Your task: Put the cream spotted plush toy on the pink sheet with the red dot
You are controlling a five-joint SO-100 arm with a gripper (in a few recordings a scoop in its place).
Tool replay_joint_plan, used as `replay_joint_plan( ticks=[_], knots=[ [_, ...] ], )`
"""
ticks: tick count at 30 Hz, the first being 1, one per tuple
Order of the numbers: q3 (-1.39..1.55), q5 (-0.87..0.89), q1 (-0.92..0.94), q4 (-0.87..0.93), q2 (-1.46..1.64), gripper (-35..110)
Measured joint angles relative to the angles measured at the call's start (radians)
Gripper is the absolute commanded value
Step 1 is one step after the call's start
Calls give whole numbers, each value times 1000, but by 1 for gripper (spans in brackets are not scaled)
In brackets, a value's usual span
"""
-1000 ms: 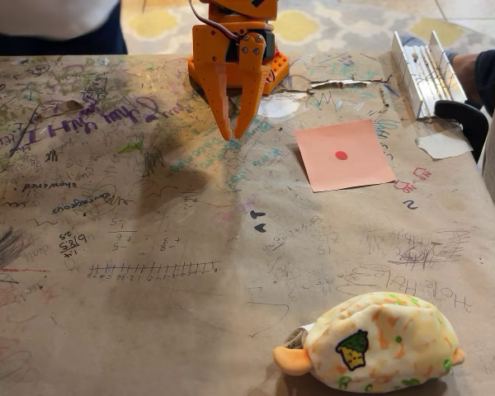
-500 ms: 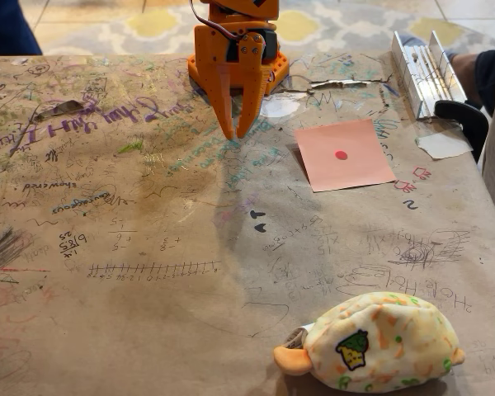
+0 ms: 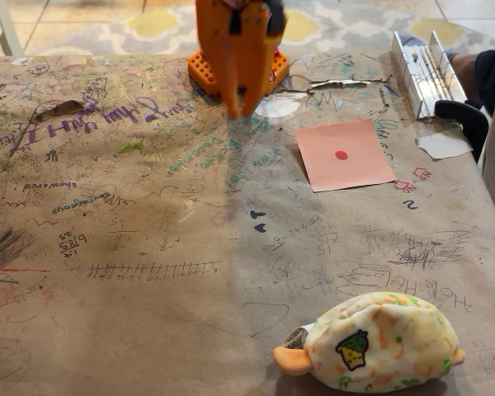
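Since the earlier frame, end effector point(image 3: 238, 113) has lifted, its fingers now pressed together, empty, up-left of the pink sheet with the red dot point(image 3: 344, 154). Cream spotted plush toy point(image 3: 374, 341) lies on the table point(image 3: 132, 313), well below that sheet.

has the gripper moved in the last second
Yes. The gripper has risen: its tips, earlier level with the top of the pink sheet, now sit higher in the picture, nearer the orange base.
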Motion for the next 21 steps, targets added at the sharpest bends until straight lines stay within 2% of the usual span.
replay_joint_plan(
  ticks=[4,9,11,17,21],
  knots=[
    [-436,41,-74,121,-505,31],
    [-1000,-84,-123,399,-1144,35],
    [-1216,-152,-120,465,-1310,37],
    [-1876,-293,-117,495,-1667,38],
    [-2290,-376,-118,390,-1870,38]
  ],
)
